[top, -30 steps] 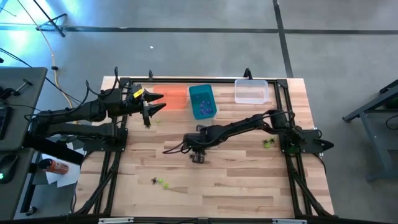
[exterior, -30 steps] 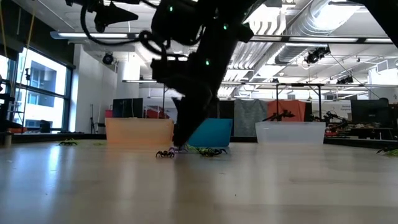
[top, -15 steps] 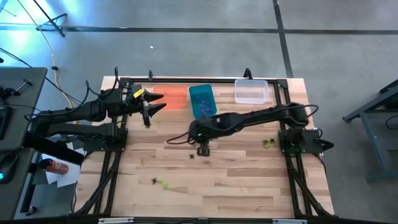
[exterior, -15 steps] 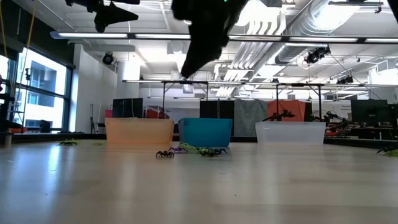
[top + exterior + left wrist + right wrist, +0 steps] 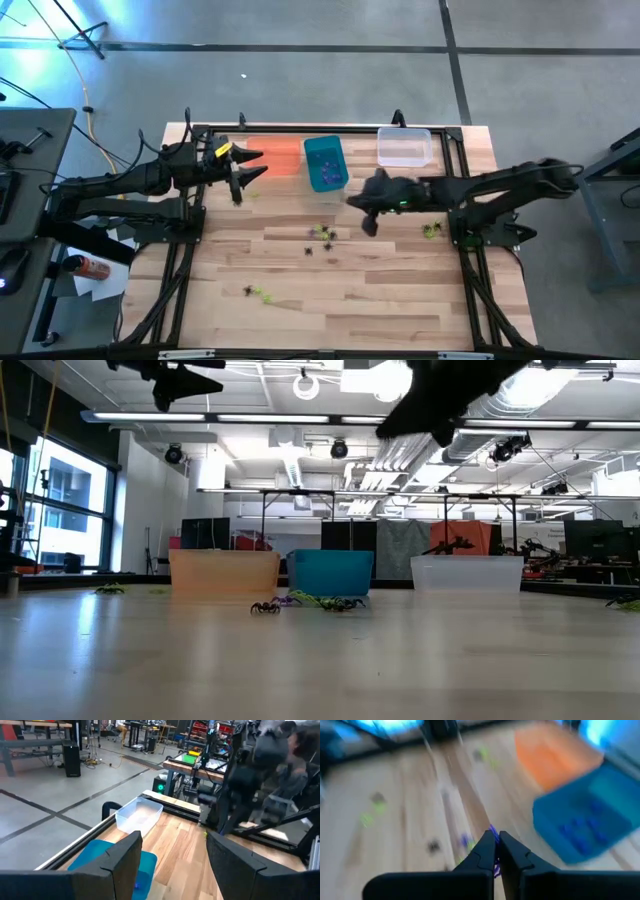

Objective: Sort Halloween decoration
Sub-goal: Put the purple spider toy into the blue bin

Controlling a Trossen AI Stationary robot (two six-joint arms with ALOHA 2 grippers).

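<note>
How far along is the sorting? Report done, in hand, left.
Done: purple pieces lie in the teal bin. In hand: the right gripper is shut on a purple trinket, raised near that bin. Left: loose trinkets mid-table, near the front and at the right. The left gripper waits open by the orange bin.

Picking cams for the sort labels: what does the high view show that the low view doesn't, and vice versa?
High view only: both arms whole, the purple trinkets inside the teal bin, the right tool raised near that bin, the left tool beside the orange bin, and a pair of trinkets nearer the table's front edge.

Low view only: the room behind the table, and the bins side-on, contents hidden.

Both: orange bin, teal bin, clear bin in a row, plus the trinket cluster on the wood in front of the teal bin.
</note>
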